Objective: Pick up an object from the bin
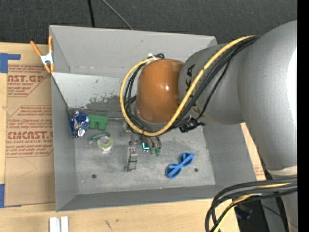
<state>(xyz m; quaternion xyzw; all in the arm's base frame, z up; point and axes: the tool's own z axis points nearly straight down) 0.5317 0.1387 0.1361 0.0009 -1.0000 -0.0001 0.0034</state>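
Camera view puts the arm's wrist, under its orange cover (159,93), over the middle of the floor of the grey metal bin (96,45). The jaws hang below that cover, and I cannot tell how far open they are or whether they have hold of anything. Nearest to them is a small grey metal piece (130,159), lying on the floor just at their 7 o'clock; I cannot tell whether it touches them. At their 4 o'clock, near but apart, lies a pair of blue toy glasses (179,165). Out at 9 o'clock sits a small clear roll (103,142) with green on it. Farther toward 10 o'clock, by the left wall, a green block (99,122) lies just beside a crumpled blue foil wrapper (77,123).
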